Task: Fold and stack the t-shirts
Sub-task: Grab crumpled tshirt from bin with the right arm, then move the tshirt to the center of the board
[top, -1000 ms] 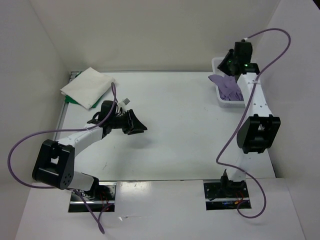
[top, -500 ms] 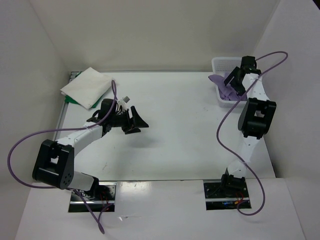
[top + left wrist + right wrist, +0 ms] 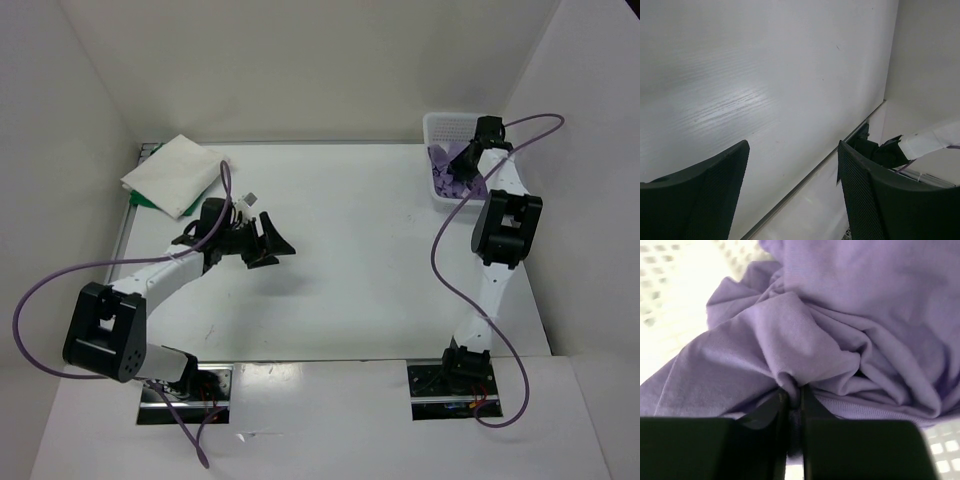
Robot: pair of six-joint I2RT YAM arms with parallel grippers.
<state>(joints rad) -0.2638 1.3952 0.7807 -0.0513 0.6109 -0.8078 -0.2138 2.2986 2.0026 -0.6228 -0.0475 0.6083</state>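
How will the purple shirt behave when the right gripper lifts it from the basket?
Probably floppy: the purple shirt lies in soft creases, so it should hang and unfold. The right gripper pinches only one small fold, which might slip.

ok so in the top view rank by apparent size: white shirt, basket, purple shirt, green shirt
1. Basket and white t-shirt: look alike, and the right arm hides part of the basket, so unranked.
2. Lavender t-shirt, bunched in the basket.
3. Green t-shirt, only a sliver under the white one.
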